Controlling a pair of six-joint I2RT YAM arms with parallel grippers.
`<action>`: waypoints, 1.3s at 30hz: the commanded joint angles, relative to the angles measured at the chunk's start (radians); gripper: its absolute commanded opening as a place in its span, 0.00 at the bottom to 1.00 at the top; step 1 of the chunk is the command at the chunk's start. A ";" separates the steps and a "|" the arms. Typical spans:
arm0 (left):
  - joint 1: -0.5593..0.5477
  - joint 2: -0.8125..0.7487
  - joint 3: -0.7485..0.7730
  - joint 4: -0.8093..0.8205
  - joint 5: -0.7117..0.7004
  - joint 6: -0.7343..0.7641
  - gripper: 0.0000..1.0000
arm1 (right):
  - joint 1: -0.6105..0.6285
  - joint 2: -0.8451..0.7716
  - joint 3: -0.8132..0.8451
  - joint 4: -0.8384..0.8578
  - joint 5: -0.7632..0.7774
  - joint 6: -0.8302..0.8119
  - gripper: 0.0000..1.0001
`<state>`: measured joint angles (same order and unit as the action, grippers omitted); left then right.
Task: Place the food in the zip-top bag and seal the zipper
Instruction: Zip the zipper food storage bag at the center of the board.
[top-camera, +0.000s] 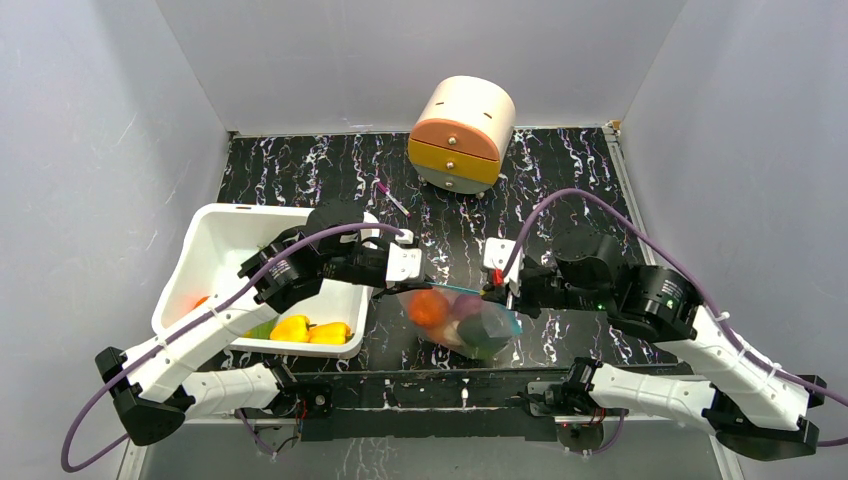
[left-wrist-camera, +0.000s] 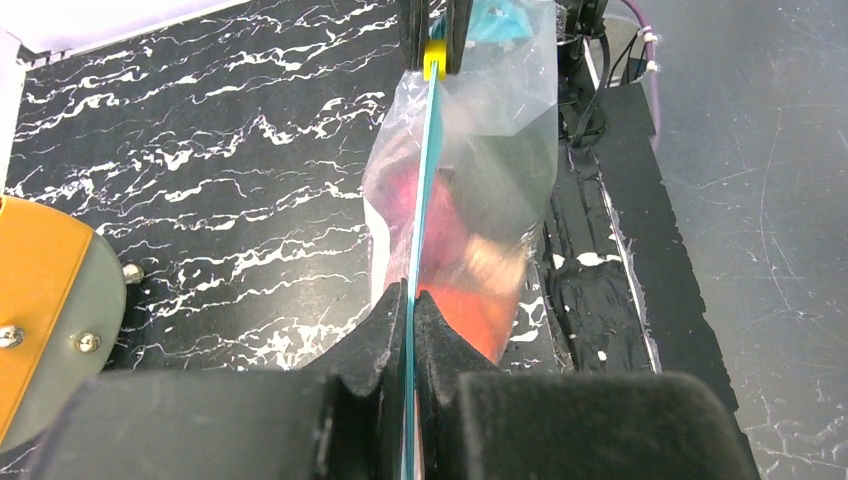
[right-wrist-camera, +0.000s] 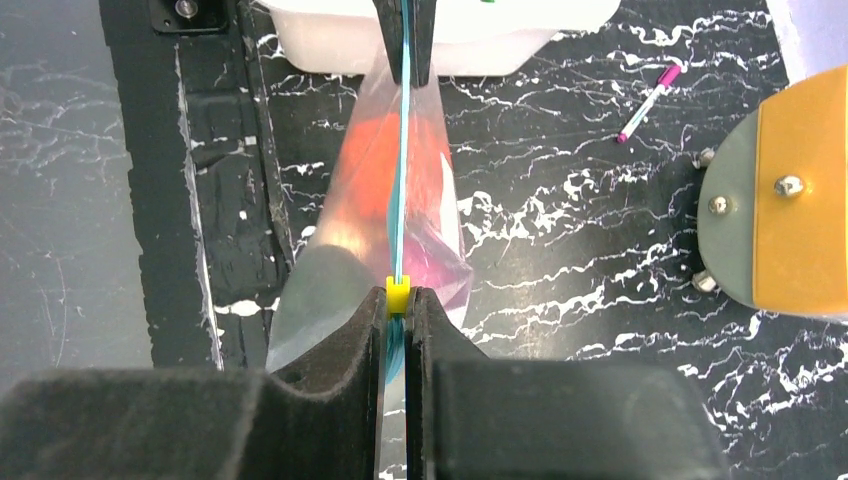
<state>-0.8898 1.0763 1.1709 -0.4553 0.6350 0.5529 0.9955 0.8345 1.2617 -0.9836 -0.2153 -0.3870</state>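
Observation:
The zip-top bag (top-camera: 462, 322) hangs between my two grippers over the table. Inside it are an orange fruit (top-camera: 428, 308), a purple piece (top-camera: 467, 306) and a dark green piece (top-camera: 485, 332). The blue-green zipper (left-wrist-camera: 425, 180) runs taut from one gripper to the other. My left gripper (left-wrist-camera: 411, 300) is shut on the strip's left end. My right gripper (right-wrist-camera: 398, 302) is shut on the small yellow piece (right-wrist-camera: 398, 289) partway along the zipper. Two yellow peppers (top-camera: 308, 330) lie in the white tub.
The white tub (top-camera: 215, 250) stands at the left under my left arm. A round orange-and-cream drawer unit (top-camera: 462, 133) stands at the back. A pink pen (top-camera: 392, 198) lies on the black marbled table.

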 joint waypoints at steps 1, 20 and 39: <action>0.016 -0.024 0.020 -0.083 -0.074 0.010 0.00 | 0.000 -0.064 0.073 -0.142 0.083 0.023 0.00; 0.021 -0.059 0.016 -0.114 -0.186 0.044 0.00 | 0.000 -0.055 0.283 -0.383 0.232 0.044 0.00; 0.038 -0.120 0.009 -0.134 -0.244 0.057 0.00 | -0.001 0.021 0.384 -0.380 0.461 -0.195 0.00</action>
<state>-0.8772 0.9951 1.1870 -0.5175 0.4503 0.6174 1.0008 0.8944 1.5764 -1.3190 0.0860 -0.5045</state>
